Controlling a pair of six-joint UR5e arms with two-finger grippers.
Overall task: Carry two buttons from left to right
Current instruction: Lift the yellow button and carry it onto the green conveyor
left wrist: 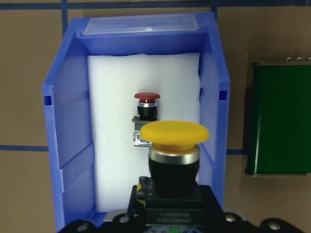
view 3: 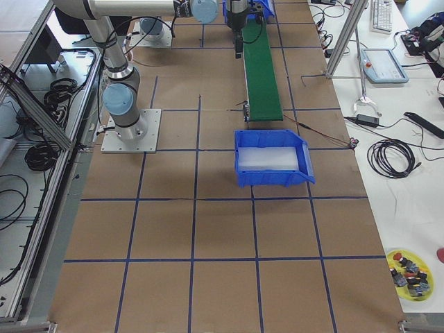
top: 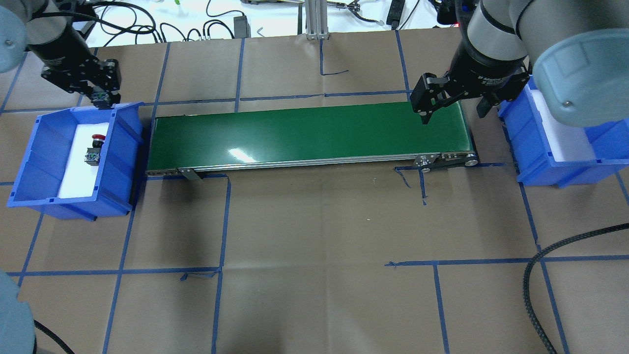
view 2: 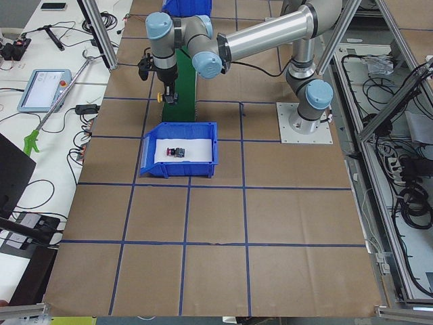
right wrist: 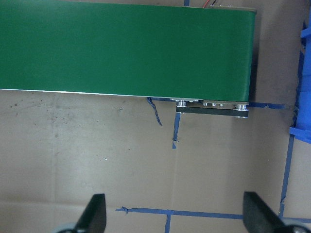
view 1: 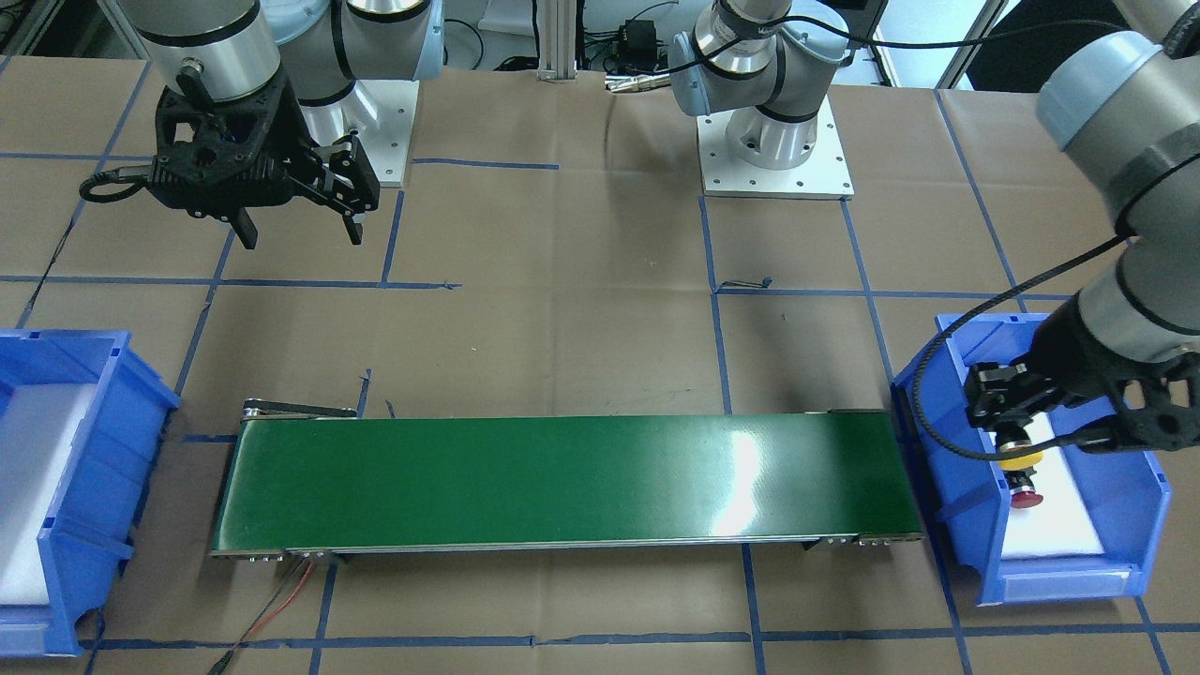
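Lower centre, a glossy, domed yellow-capped button [left wrist: 175, 136], silver-collared, is clamped by the left gripper [view 1: 1012, 433]; the right gripper [right wrist: 175, 216] gapes wide, empty.

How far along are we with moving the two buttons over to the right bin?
Done: nothing delivered; the right bin shows only white foam, and the green conveyor is bare. In hand: the left gripper is shut on the yellow button, held above the left bin. Left: the red button lies in that bin, and the right gripper hangs open near the conveyor's right end, holding nothing.
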